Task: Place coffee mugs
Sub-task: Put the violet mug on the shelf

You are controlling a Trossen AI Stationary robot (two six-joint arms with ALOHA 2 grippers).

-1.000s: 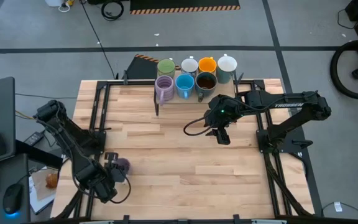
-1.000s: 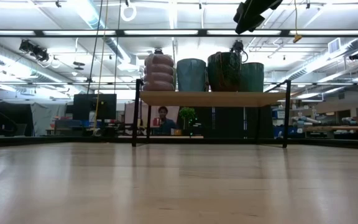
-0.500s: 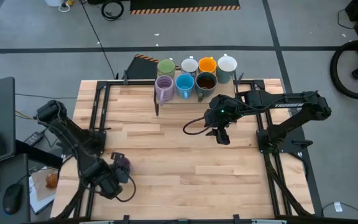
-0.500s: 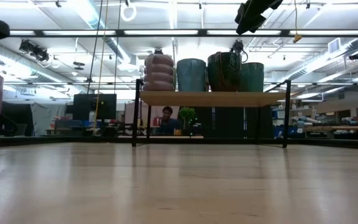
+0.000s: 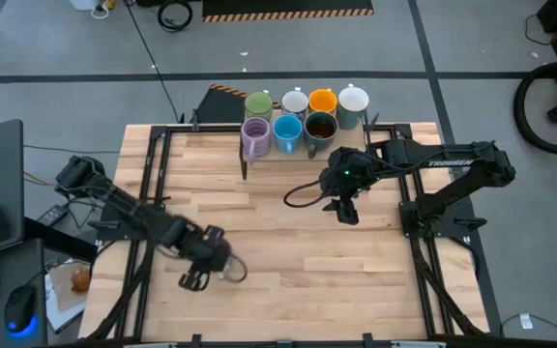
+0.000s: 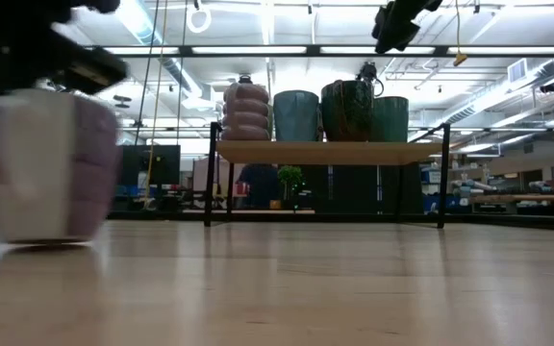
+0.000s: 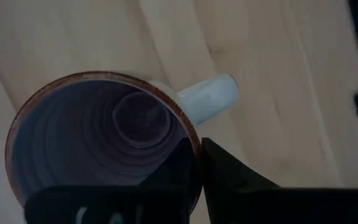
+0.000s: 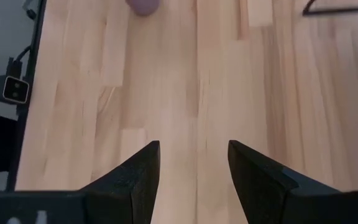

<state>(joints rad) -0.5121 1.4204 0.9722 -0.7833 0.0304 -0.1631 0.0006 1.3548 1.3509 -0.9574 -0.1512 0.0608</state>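
My left gripper (image 5: 211, 255) stands near the table's front left, pointing steeply down, shut on a light purple mug (image 7: 104, 137). The mug is upright and shows large and blurred in the low view (image 6: 51, 168). Its pale handle (image 7: 210, 99) sticks out to one side. Several more mugs stand on a low wooden shelf (image 5: 303, 147) at the far edge, among them green (image 5: 257, 104), orange (image 5: 322, 101), blue (image 5: 287, 130) and dark brown (image 5: 319, 127). My right gripper (image 5: 344, 208) hangs open above the table in front of the shelf, with nothing between its fingers. My left gripper pinches the mug's wall at the rim (image 7: 194, 146), close beside the handle, with one finger inside the mug and one outside. The fingers come from above, pointing steeply down. The mug stays upright below them; whether its base is clear of the table I cannot tell.
The shelf stands on thin black legs (image 6: 208, 178) at the far edge. Black frame rails (image 5: 153, 174) run along the table's left and right sides. Bare wood (image 5: 288, 261) lies between the held mug and the shelf. A cable (image 5: 303, 196) loops below the right arm.
My left gripper has swung from the front left corner toward the table's middle, rolling as it went. It has taken hold of the purple mug, and the mug has travelled with it toward the right, staying upright.
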